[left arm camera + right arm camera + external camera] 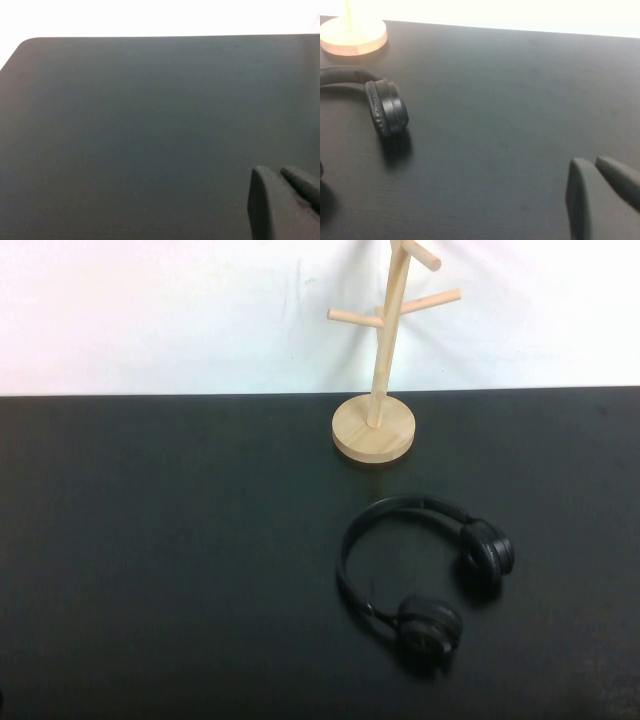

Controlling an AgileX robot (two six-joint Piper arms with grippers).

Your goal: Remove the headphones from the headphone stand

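Note:
The black headphones [425, 570] lie flat on the black table, in front of the stand and apart from it. One ear cup and part of the headband also show in the right wrist view [385, 107]. The light wooden headphone stand [380, 370] stands at the back of the table with its pegs bare; its round base shows in the right wrist view [352, 37]. Neither gripper shows in the high view. My left gripper [277, 172] is shut and empty above bare table. My right gripper [592, 162] is shut and empty, to the right of the headphones.
The black table [160, 540] ends at a white wall behind the stand. The left wrist view shows the table's far edge and a rounded corner [30, 42].

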